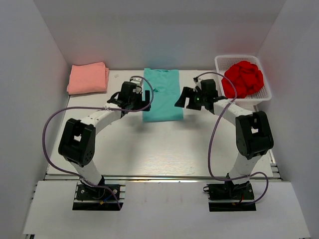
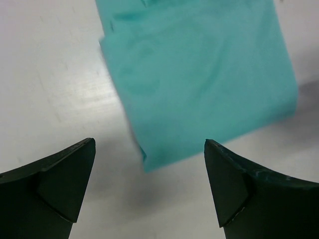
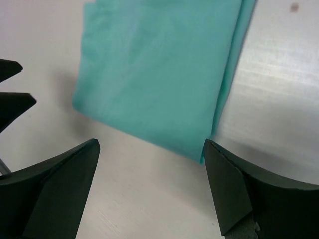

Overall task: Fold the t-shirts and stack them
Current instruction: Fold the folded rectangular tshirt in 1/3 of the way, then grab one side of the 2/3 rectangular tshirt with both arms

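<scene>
Soft, light, floppy teal shirt [image 1: 162,94]; probably best pinched at its near corners. Left gripper [image 2: 149,144], right gripper [image 3: 149,144] spread wide, empty, flanking the shirt.

White, faintly grained tabletop [image 1: 159,149]. Far left: a salmon-pink t-shirt [image 1: 88,78], folded into a thick square. Far middle: a teal t-shirt [image 1: 162,97], folded into a long flat strip running near to far. Far right corner: a white mesh basket [image 1: 218,67], well apart from both.
</scene>
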